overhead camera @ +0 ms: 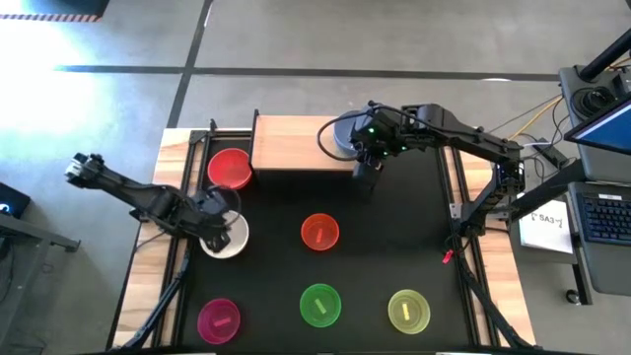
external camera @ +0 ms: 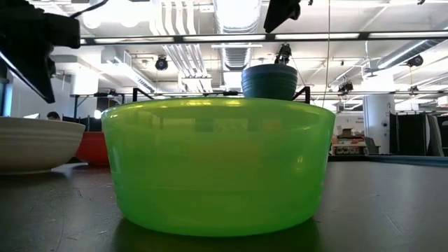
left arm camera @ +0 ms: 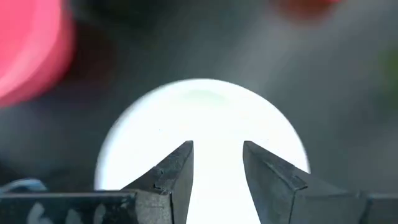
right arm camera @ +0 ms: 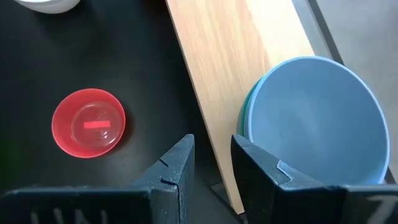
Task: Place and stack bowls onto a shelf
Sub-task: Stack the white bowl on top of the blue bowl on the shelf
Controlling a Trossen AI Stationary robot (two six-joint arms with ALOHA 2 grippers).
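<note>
Black table mat (overhead camera: 380, 251) over wood table, shelf (overhead camera: 296, 143) along far edge, open industrial room beyond.

Right gripper (overhead camera: 365, 170) just off front edge of shelf, fingers (right arm camera: 176, 167) parted by a narrow gap, clamped on nothing. Right beside it, on shelf's right end: blue-grey bowl (right arm camera: 314, 118) nested in teal bowl (right arm camera: 244, 118), only a teal sliver showing at rim. Likely nested to save room, since shelf takes only two bowls side by side. Right arm stretched from right table side across toward shelf, elbow raised, wrist pointing down; looks clear of the stack. Farther out from this gripper on mat: orange-red bowl (right arm camera: 88, 122).

Left gripper (overhead camera: 219, 225) directly over white bowl (left arm camera: 202, 134), fingers (left arm camera: 177, 174) apart with a slim gap, bowl interior visible between and below them, no contact evident. Probably lining up on rim for pickup, next large bowl for shelf. Left arm angled in from left table edge, wrist down. Beyond this gripper toward shelf: red bowl (overhead camera: 229, 168) on mat by shelf's left end, not on it.

Near edge of mat, well apart from both grippers: magenta bowl (overhead camera: 219, 319), green bowl (overhead camera: 319, 304), yellow-green bowl (overhead camera: 408, 310), untouched.
</note>
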